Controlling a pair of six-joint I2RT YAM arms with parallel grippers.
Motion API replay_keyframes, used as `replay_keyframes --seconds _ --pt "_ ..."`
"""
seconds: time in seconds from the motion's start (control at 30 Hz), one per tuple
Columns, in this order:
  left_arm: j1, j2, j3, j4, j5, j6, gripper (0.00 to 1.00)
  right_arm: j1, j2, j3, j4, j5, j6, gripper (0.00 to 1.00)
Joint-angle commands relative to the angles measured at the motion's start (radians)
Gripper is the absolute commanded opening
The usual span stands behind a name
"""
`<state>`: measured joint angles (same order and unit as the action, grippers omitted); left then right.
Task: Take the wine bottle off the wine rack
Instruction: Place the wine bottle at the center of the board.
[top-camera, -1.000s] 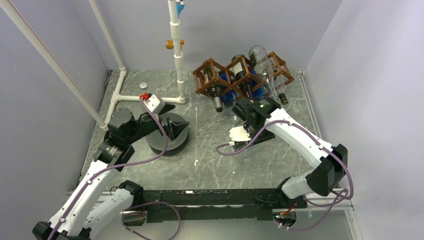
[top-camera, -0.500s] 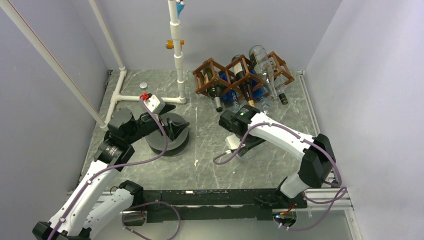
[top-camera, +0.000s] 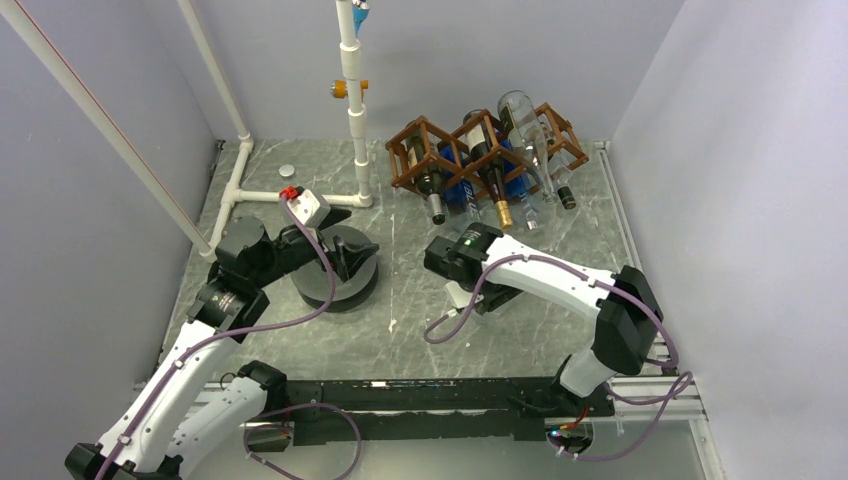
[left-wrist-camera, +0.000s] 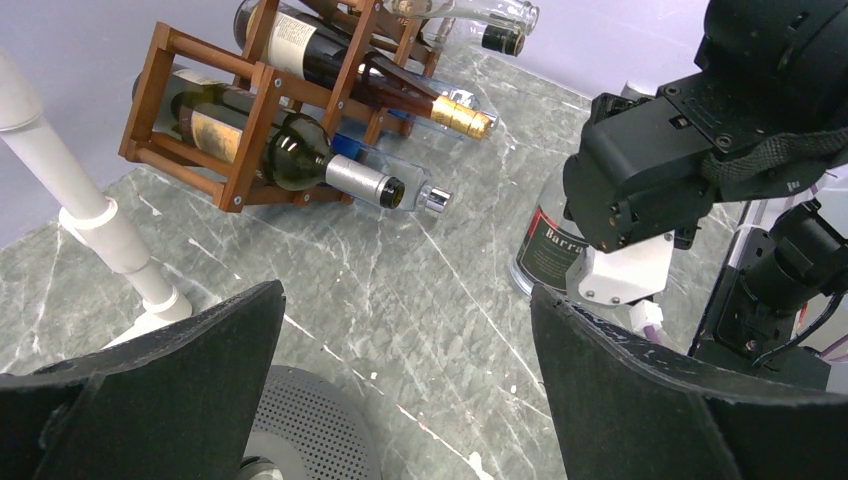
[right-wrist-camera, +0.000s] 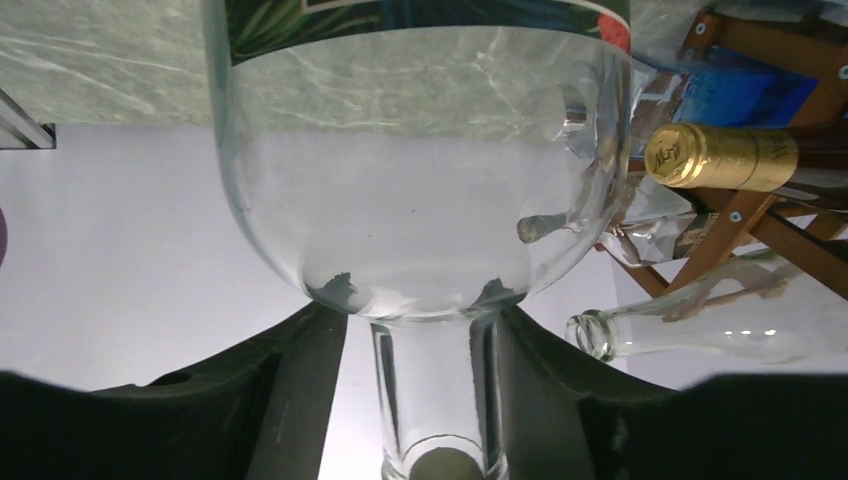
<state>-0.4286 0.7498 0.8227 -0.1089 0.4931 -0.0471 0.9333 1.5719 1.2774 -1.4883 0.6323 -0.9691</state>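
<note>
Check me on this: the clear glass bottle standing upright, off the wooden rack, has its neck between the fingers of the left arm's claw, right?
Not quite: it is the right claw, not the left. The right wrist view shows the clear glass bottle with its neck between that claw's fingers. The left claw is spread wide with nothing in it. The rest stands.

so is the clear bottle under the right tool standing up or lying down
Upright: the left wrist view shows the clear bottle standing base-down on the table, neck up inside the right tool.
</note>
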Motion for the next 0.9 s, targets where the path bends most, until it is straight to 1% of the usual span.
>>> replay_keyframes --seconds 0.0,0.1,0.3,0.4,0.47,0.6,0.63,0.73,0.87 --pt "0.005 -0.013 -0.002 0.052 0.019 -0.007 0.99 0.033 -0.001 0.026 -0.012 0.047 0.036 0.60" --pt "0.005 -0.014 -0.002 0.051 0.018 -0.007 0.99 0.050 -0.003 0.035 -0.012 0.044 0.045 0.71" --pt "0.005 -0.013 -0.002 0.051 0.019 -0.005 0.99 0.076 -0.016 0.101 -0.012 0.002 0.046 0.81" --pt "0.005 -0.009 -0.003 0.051 0.019 -0.005 0.99 0.100 -0.025 0.161 -0.014 -0.045 0.046 0.91" --pt "0.005 -0.007 -0.002 0.051 0.018 -0.005 0.99 0.116 -0.030 0.192 -0.014 -0.076 0.046 0.93" --pt "0.005 -0.006 -0.002 0.050 0.018 -0.004 0.99 0.140 -0.038 0.255 -0.014 -0.146 0.046 0.94" --pt "0.005 -0.008 -0.003 0.051 0.016 -0.004 0.99 0.143 -0.041 0.276 -0.015 -0.163 0.046 0.96" --pt "0.005 -0.011 -0.005 0.051 0.017 -0.001 0.99 0.145 -0.060 0.347 -0.015 -0.231 0.049 0.99" --pt "0.005 -0.012 -0.007 0.055 0.032 0.000 0.99 0.131 -0.086 0.427 -0.018 -0.304 0.052 1.00"
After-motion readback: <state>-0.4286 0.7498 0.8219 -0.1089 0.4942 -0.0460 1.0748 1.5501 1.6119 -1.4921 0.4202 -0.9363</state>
